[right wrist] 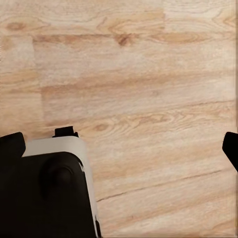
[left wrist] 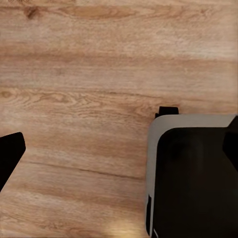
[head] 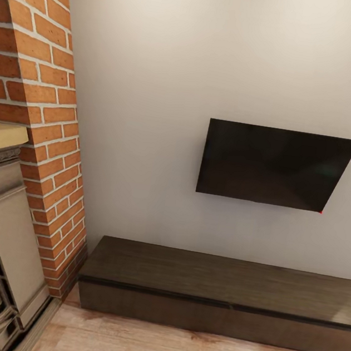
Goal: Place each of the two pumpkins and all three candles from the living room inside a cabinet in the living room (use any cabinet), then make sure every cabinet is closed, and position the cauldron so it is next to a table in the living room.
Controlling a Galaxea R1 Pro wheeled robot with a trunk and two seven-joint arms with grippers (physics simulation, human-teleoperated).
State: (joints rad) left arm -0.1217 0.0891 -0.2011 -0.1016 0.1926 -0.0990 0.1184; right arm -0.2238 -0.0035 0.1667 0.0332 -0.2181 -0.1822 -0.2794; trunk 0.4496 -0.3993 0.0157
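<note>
Both sets of fingers (left wrist: 10,151) (right wrist: 230,148) hang spread, empty—the closed cabinet (head: 219,297) sits low, so misjudged approach risks base collision.

Long, very low cabinet (head: 219,294) of dark brown wood, standing on the plank floor against the pale wall, directly under the black TV. Flat top bare, drawer fronts flush and closed. Left end just beside the red brick chimney; right end cut off by the frame.
</note>
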